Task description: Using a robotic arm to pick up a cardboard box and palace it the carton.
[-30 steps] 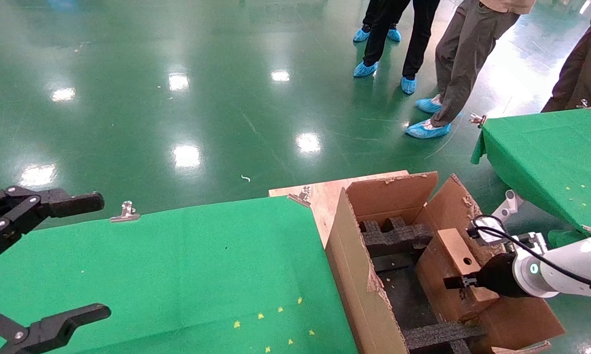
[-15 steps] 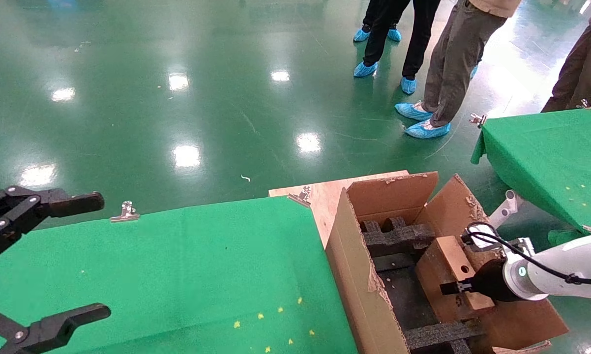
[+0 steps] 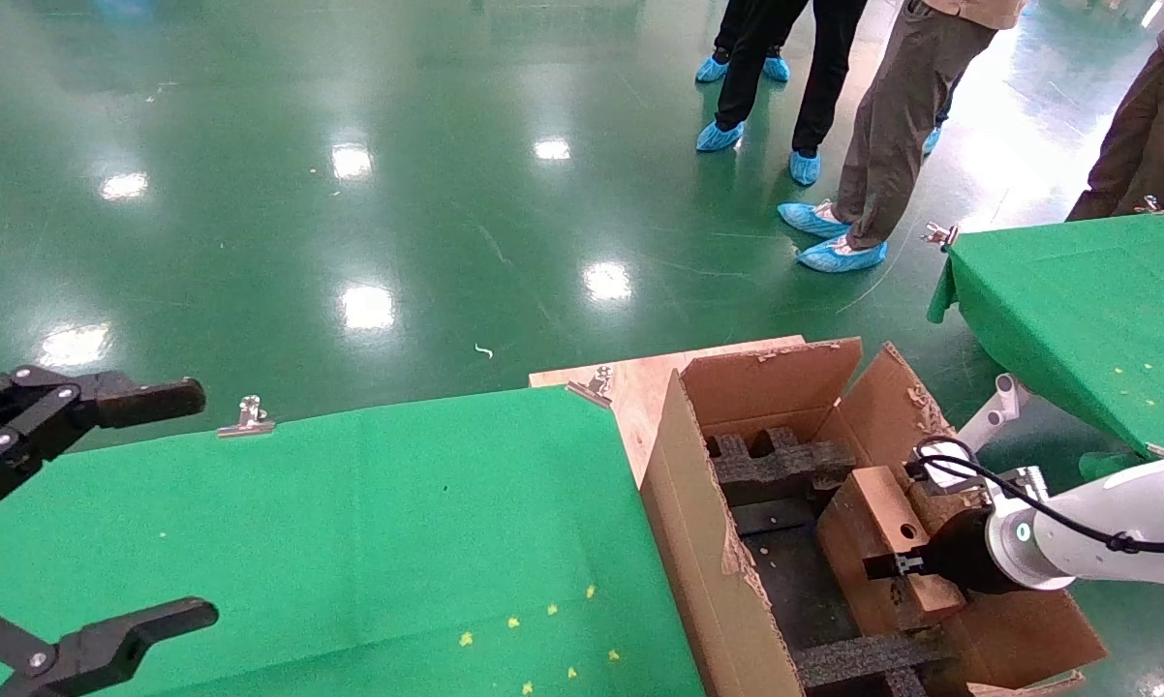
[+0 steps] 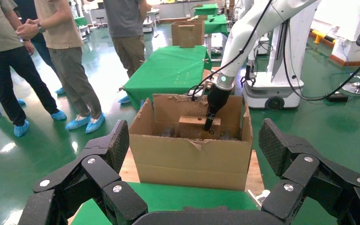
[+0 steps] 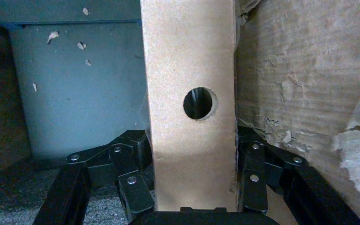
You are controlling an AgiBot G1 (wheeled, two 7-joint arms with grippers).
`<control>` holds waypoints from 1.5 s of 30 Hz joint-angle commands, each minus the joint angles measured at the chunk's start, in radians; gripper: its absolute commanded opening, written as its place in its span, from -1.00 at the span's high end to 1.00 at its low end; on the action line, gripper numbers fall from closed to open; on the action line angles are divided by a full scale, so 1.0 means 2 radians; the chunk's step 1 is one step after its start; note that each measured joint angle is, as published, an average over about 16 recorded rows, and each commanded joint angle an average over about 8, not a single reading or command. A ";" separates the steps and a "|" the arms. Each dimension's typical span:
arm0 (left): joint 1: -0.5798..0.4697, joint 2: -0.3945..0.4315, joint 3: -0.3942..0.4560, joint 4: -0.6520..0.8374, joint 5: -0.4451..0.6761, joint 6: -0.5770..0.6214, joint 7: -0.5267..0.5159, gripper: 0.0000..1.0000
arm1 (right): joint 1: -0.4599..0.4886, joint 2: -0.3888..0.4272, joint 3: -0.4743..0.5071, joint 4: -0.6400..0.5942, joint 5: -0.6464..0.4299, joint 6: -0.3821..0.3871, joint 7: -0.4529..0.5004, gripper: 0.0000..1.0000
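Note:
The small cardboard box stands on edge inside the carton, close to its right wall, with the holed narrow face up. My right gripper, on the white arm, is shut on the box. In the right wrist view its fingers press both broad faces of the box, with the carton wall right beside it. The left wrist view shows the carton, the box and the right gripper from the front. My left gripper is open and empty over the green table.
Black foam inserts line the carton's far end and its near end. The carton stands on a wooden board beside the green table. A second green table is at the right. Several people stand beyond on the green floor.
My right gripper has sunk a little lower into the carton with the box. One person's foot has shifted. The left arm has not moved.

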 commanded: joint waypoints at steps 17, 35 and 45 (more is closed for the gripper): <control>0.000 0.000 0.000 0.000 0.000 0.000 0.000 -1.00 | 0.026 0.007 0.008 0.006 -0.003 -0.004 -0.002 -1.00; 0.000 0.000 0.001 0.000 -0.001 0.000 0.000 -1.00 | 0.187 0.038 0.109 0.099 0.101 -0.065 -0.082 -1.00; 0.000 0.000 0.001 0.000 -0.001 0.000 0.001 -1.00 | 0.216 0.045 0.145 0.110 0.171 -0.112 -0.115 -1.00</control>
